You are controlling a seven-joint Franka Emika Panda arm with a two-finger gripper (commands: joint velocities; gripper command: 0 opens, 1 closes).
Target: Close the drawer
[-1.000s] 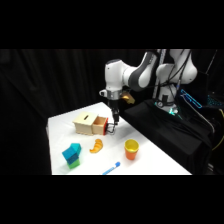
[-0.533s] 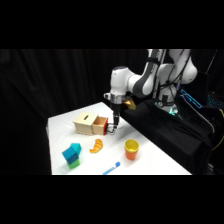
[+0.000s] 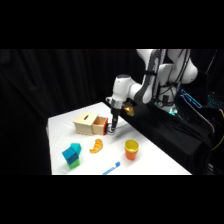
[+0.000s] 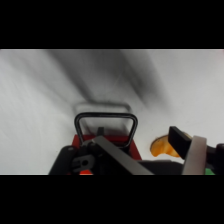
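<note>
The drawer (image 3: 102,125), with an orange-red front, sticks a little way out of the right end of a pale wooden box (image 3: 86,123) with a slotted top. My gripper (image 3: 111,130) hangs down from the white wrist right at the drawer's front, on its right side. In the wrist view the drawer's dark loop handle (image 4: 106,125) stands just beyond the gripper's black linkage (image 4: 110,159), with bits of the red front (image 4: 75,141) beside it.
A yellow-orange cup (image 3: 131,149) stands right of the gripper. An orange curved piece (image 3: 96,145) lies in front of the drawer, also showing as the orange piece (image 4: 161,146). A teal block (image 3: 72,154) sits front left, and a blue stick (image 3: 112,168) lies at the table's front edge.
The wrist has sunk a little and the gripper has edged left, closer to the drawer's front. The box and other objects have not moved.
</note>
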